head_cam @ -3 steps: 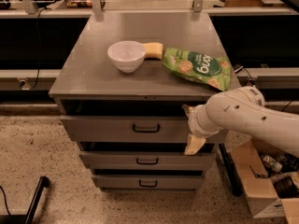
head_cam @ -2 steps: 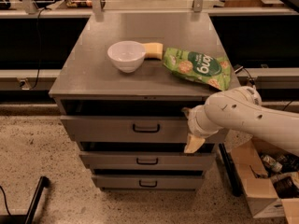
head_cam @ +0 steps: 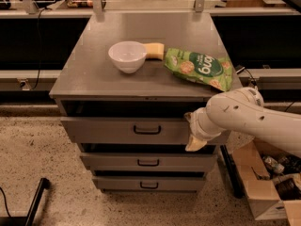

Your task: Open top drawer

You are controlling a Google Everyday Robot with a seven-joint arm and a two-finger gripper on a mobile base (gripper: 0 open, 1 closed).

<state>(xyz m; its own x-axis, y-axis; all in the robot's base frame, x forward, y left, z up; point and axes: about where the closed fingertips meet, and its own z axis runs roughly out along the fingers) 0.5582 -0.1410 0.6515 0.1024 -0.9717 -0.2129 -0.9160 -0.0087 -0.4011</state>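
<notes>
Top drawer [head_cam: 103,130] sat at the head of the three-drawer stack, right under the grey cabinet top [head_cam: 89,76], wide flat front facing the camera, small dark loop handle [head_cam: 146,129] at centre. Single camera view, so one pass. Gripper [head_cam: 194,134] was at the right end of that drawer front, well right of the handle, cream tips showing at the front's top and bottom edges; it was open, spanning the front. Arm [head_cam: 249,119] came in from the right side of frame. Versus the two earlier frames: nearly nothing changed. Gripper had kept its place along the front and stayed at the same height. The drawer front kept the same place, with the same dark gap above it. Handle untouched, nothing on it. The two lower drawers [head_cam: 148,162] looked the same too. On top, white bowl [head_cam: 127,55], yellow block [head_cam: 154,51] just right of it and green snack bag [head_cam: 200,68] had not shifted. Cardboard box [head_cam: 263,182] on the floor to the right, same. Judgement: task barely started or stalled in approach, and no pull showed. Gripper was off the handle, so either it needed to travel left to the loop or it was trying the drawer's right edge. Whether it had any hold on that edge was not visible. Risk: a pull from the far right edge could skew the drawer.
</notes>
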